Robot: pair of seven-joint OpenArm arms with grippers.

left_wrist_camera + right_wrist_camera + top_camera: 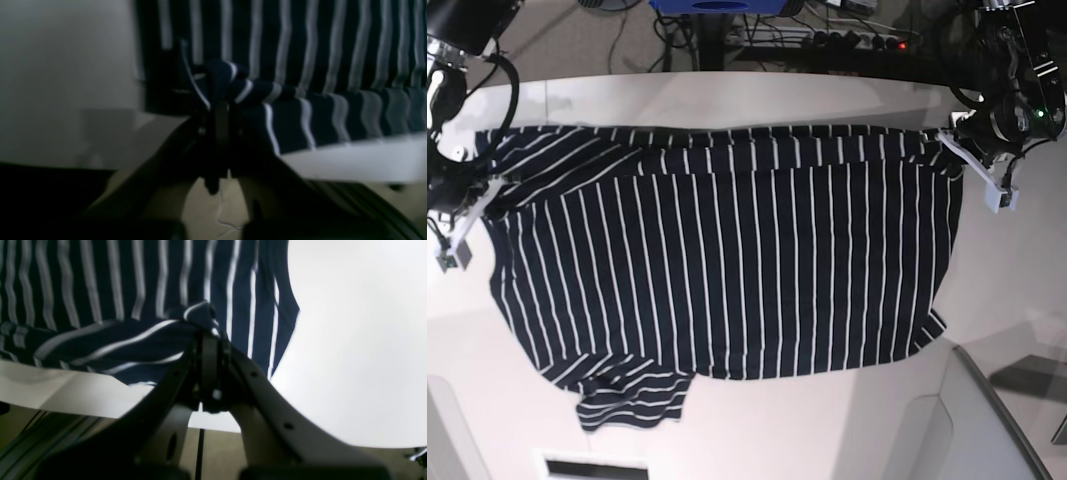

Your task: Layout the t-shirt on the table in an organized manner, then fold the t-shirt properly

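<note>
Currently, by part:

T-shirt: the t-shirt (717, 270) is spread across the white surface (847, 420), dark navy with thin white stripes running from the far side toward the near side in the base view. A sleeve is bunched at the near left corner in that view.

Far edge: a rolled, slightly lifted fold is formed along the far hem, stretched between the two arms.

Left gripper: the left gripper (220, 100) is seen at the right end of that edge in the base view; its fingers (221, 116) are clenched on a gathered bunch of striped fabric at the shirt's corner.

Right gripper: the right gripper (208, 335) is seen at the left end of the edge in the base view; its fingers (209, 353) are pinched together on a small knot of cloth at the opposite corner.

Surface: bare white tabletop is shown beside the shirt in both wrist views, with its edge and the floor below visible behind each gripper.

Background: cables and a power strip (857, 40) are seen beyond the far side of the surface.
</note>
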